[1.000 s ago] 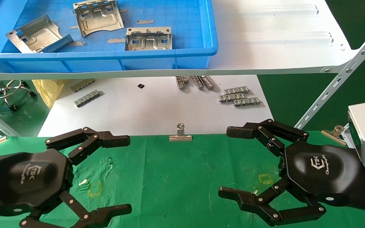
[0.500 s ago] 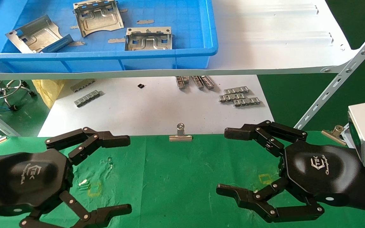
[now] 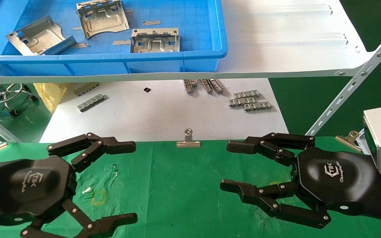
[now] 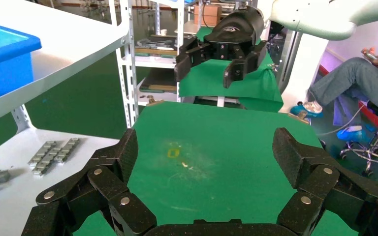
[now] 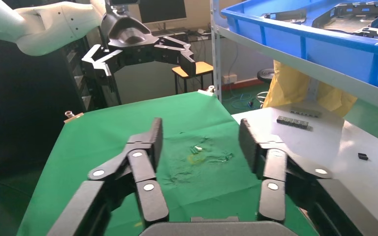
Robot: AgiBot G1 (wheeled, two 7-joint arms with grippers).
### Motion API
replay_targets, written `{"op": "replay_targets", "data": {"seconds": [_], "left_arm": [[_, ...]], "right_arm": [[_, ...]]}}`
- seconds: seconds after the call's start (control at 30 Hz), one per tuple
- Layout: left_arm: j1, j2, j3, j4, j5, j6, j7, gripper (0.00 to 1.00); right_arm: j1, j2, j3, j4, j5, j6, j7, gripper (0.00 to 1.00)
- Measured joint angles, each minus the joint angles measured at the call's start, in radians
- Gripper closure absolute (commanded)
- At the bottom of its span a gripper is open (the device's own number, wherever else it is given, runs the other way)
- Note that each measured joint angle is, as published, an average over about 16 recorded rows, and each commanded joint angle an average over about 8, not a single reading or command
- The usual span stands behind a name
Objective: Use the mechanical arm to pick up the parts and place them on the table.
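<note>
Three silver stamped parts (image 3: 103,18), (image 3: 155,40), (image 3: 36,34) lie in a blue bin (image 3: 111,59) on the white shelf board, far from both hands. The green cloth table (image 3: 177,191) holds no part. My left gripper (image 3: 133,181) hovers over the cloth's left side, open and empty; it also shows in its wrist view (image 4: 206,152). My right gripper (image 3: 227,165) hovers over the cloth's right side, open and empty, its fingers less spread than the left's; it also shows in its wrist view (image 5: 201,137). Both grippers point towards the middle.
A white shelf board (image 3: 276,39) overhangs a flat white sheet (image 3: 160,112) with grey ridged strips (image 3: 250,100). A silver binder clip (image 3: 188,140) grips the cloth's far edge. A slanted shelf strut (image 3: 352,89) stands at the right. A yellow square mark (image 3: 98,197) lies near the left gripper.
My right gripper's fingers have drawn closer together and stretched a little further left. The left gripper and the parts have not moved.
</note>
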Motion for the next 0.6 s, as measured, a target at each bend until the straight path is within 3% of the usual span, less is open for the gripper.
{"op": "replay_targets", "data": {"seconds": [0.17, 0.3, 0.6], "left_arm": [[-0.086, 0.019, 0.005, 0.024, 0.03, -0.016, -0.013, 0.0], [-0.22, 0.061, 0.027, 0.099, 0.095, -0.036, -0.024, 0.0], [-0.628, 0.247, 0.125, 0.483, 0.363, -0.188, 0.005, 0.0]], "right_arm": [[0.0, 0.0, 0.0, 0.0, 0.0, 0.0, 0.0, 1.0], [0.0, 0.0, 0.0, 0.0, 0.0, 0.0, 0.0, 1.0], [0.0, 0.0, 0.0, 0.0, 0.0, 0.0, 0.0, 1.0]]}}
